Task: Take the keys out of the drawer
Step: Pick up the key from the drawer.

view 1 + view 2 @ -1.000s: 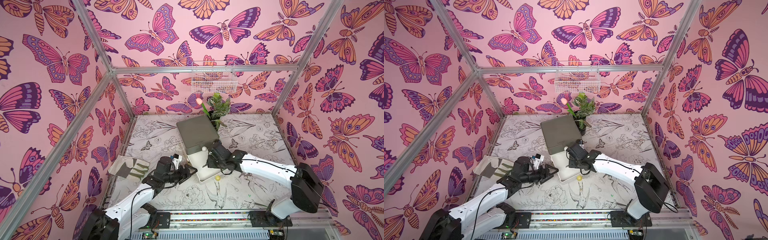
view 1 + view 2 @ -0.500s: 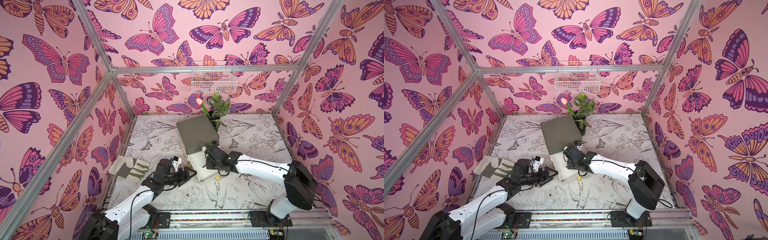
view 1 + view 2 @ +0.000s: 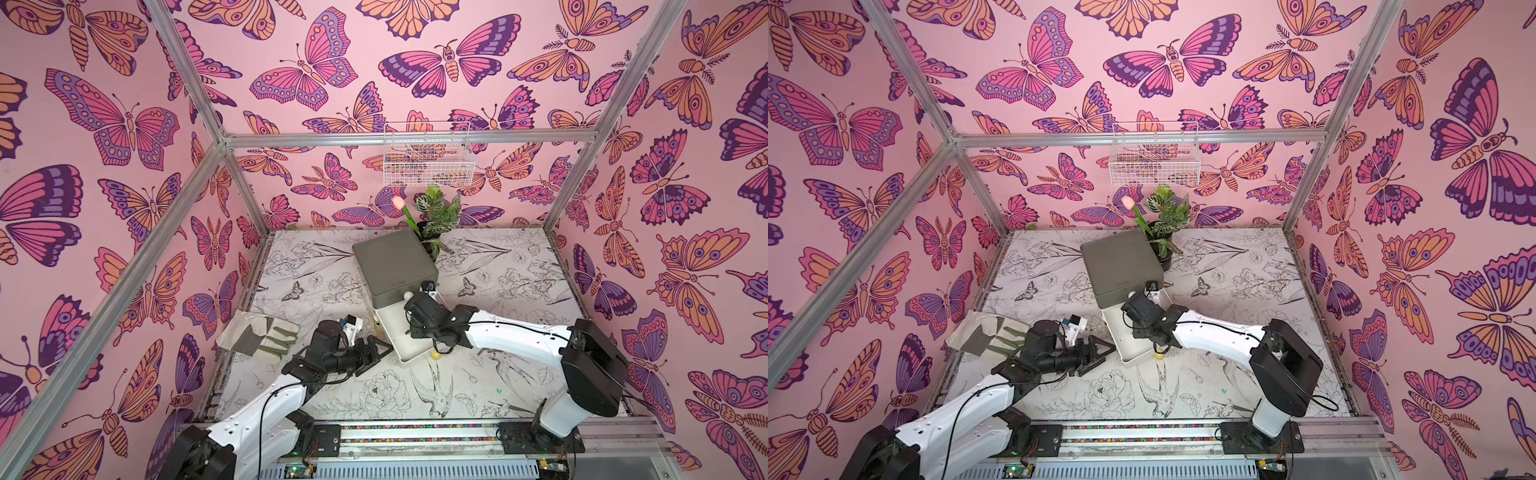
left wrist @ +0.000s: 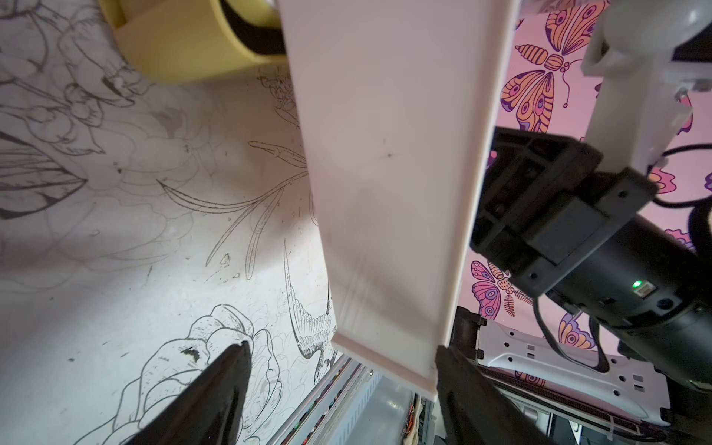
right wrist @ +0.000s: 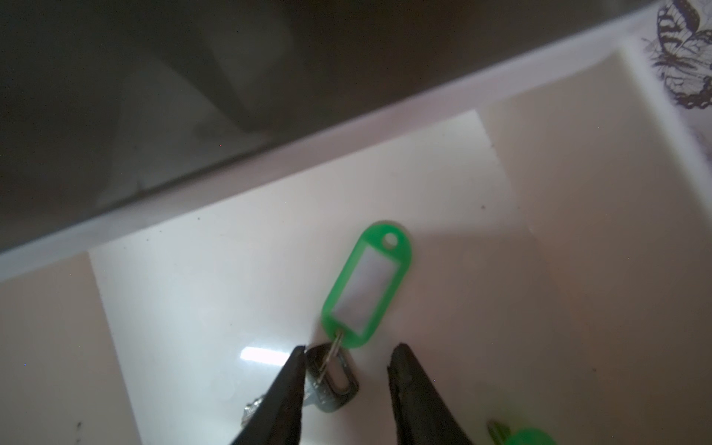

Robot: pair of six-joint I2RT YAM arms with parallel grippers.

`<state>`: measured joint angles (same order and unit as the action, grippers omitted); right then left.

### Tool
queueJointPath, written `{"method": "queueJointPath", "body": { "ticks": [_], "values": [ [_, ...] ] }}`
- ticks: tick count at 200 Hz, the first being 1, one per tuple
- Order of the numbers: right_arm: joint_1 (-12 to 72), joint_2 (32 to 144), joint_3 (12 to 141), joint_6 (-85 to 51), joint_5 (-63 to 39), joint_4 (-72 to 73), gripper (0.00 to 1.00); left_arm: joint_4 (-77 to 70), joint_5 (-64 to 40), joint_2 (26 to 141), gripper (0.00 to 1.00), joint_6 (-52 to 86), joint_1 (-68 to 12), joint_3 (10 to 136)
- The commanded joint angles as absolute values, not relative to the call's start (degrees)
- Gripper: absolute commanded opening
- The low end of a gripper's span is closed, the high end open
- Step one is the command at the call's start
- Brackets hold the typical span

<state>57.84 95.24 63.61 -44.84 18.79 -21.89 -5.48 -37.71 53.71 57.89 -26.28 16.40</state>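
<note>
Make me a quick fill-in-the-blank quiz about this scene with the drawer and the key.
The key between the right pincer's jaws carries a ____ tag. The right pincer reaches into the white ____. Behind the grey box stands a potted ____.
Missing words: green; drawer; plant.

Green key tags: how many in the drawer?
2. One green tag lies on the drawer floor, ringed to a dark key at the right gripper; a second tag, cut off at the picture's edge. Others may be hidden.
</note>
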Motion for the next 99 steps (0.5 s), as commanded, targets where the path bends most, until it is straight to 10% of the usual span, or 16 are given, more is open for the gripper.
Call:
{"method": "queueJointPath", "body": {
  "ticks": [1, 99],
  "values": [
    [57.7, 97.6, 66.4, -42.7, 20.7, -17.2, 0.38, -5.0, -38.5, 53.2, 0.81, 57.8, -26.4, 15.3],
    [57.7, 96.9, 64.3, -40.7, 22.9, -13.3, 0.12, -5.0, -38.2, 53.6, 0.82, 58.2, -26.4, 14.9]
  ]
}}
